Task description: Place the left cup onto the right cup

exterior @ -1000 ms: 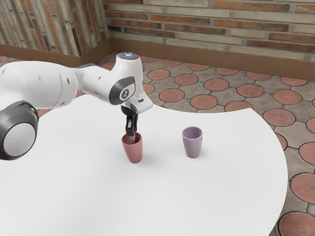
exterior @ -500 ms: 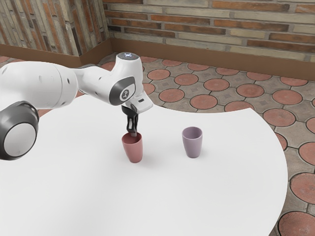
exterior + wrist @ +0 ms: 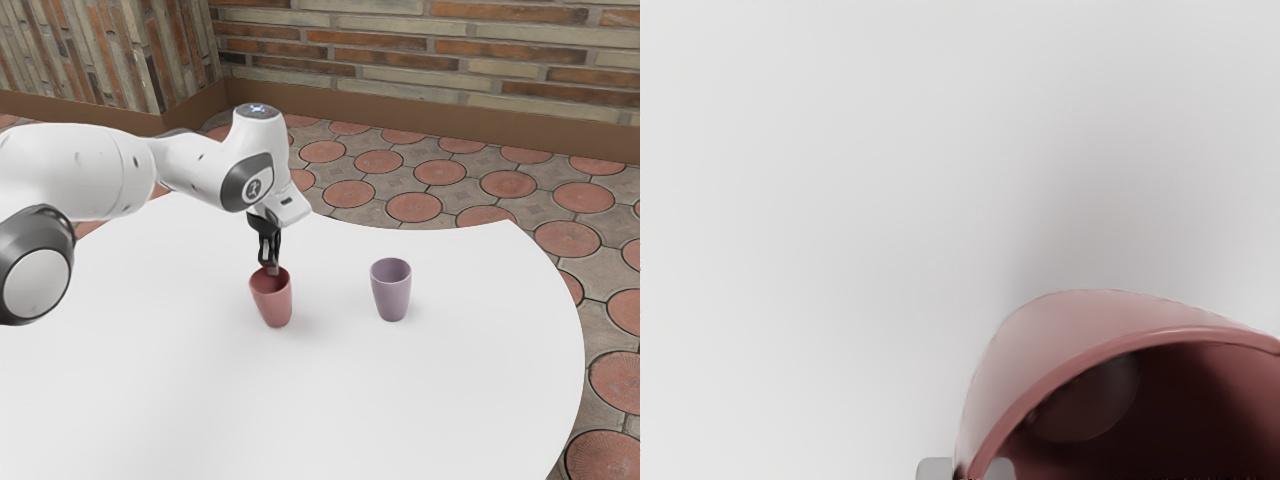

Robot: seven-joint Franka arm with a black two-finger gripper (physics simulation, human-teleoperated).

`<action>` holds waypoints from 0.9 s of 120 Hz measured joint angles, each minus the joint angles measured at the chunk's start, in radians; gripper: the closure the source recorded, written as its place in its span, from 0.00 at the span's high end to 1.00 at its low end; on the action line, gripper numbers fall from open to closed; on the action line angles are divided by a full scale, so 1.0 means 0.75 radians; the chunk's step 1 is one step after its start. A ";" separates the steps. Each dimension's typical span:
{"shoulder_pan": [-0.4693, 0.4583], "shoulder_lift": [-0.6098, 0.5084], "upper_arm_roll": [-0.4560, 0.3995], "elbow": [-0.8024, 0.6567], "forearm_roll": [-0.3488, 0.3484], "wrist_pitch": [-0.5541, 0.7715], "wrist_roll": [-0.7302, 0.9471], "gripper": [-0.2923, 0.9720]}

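Obs., nearest first. The white table (image 3: 300, 420) takes up the foreground.

Arm (image 3: 90, 190): you have it coming in from the exterior view's left. Its large grey-capped joint sits nearest the camera, and the white links run toward the middle of the table. The wrist is bent so the hand points almost straight down.

Gripper (image 3: 267, 265): the black fingers are drawn close together. They pinch the wall of the pink cup (image 3: 271, 300) at the far side of its rim, one finger inside and one outside. In the wrist view the same cup (image 3: 1120, 400) lies directly under your hand, mouth up, with the inside open to the camera. The grey fingertips (image 3: 934, 468) show at either side of its wall.

Pink cup: toward the middle of the table, hanging from the fingers. It leans slightly, base toward the exterior view's right. A soft shadow falls on the table beside it. You cannot tell from these views whether the base is touching the tabletop.

Purple cup (image 3: 390, 288): stands upright on the table to the exterior view's right of the pink cup, well apart from it, mouth up. Nothing touches it.

Count:
- cups: two (one pink, one purple)
- arms: one
- grippers: one
- tables: one

Beyond the table's curved edge is a floor (image 3: 440, 172) of round reddish tiles. Farthest back is a brick wall (image 3: 450, 50) with a dark skirting along its foot.
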 joint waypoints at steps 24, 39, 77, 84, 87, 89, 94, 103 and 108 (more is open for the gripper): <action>-0.006 -0.033 0.000 -0.002 -0.003 -0.014 -0.007 0.15; -0.010 -0.072 0.000 -0.027 -0.003 -0.024 -0.013 0.15; -0.031 -0.111 0.000 -0.022 -0.002 -0.089 -0.025 0.15; -0.035 -0.112 0.000 -0.013 -0.001 -0.106 -0.026 0.15; -0.036 -0.112 0.000 -0.007 0.000 -0.115 -0.026 0.15; -0.037 -0.112 0.000 -0.003 0.000 -0.120 -0.027 0.15; -0.038 -0.112 0.000 0.011 0.001 -0.136 -0.027 0.15; -0.045 -0.109 0.000 0.041 0.003 -0.167 -0.029 0.15; -0.048 -0.106 0.000 0.063 0.004 -0.187 -0.029 0.15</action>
